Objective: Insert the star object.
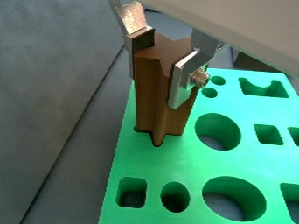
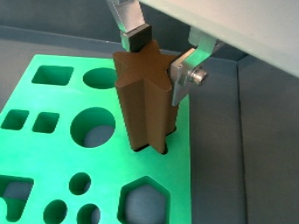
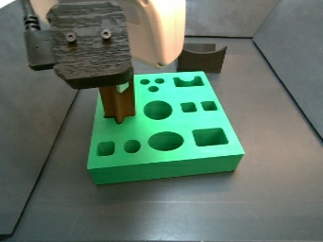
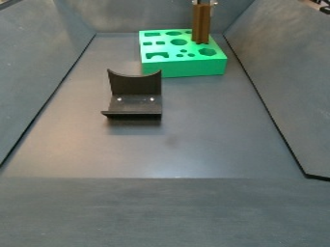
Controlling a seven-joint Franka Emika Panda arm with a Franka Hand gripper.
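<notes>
The star object point(image 1: 158, 96), a tall brown ridged wooden peg, stands upright with its lower end in a star-shaped hole near one edge of the green block point(image 1: 152, 171). My gripper point(image 1: 163, 57) is shut on the peg's top, one dark pad on each side. Both wrist views show this; the peg point(image 2: 142, 96) rises from the green block point(image 2: 176, 179) between the gripper's point(image 2: 160, 54) fingers. In a side view the peg point(image 3: 117, 102) hangs under the gripper point(image 3: 117, 88) at the block's point(image 3: 164, 168) left side. It also shows in a side view point(image 4: 203, 21).
The green block point(image 4: 206, 66) has several other round, square and odd-shaped holes, all open. A dark brown curved block point(image 3: 202, 57) sits behind it, seen mid-floor in a side view point(image 4: 133, 95). Grey bin walls surround the floor.
</notes>
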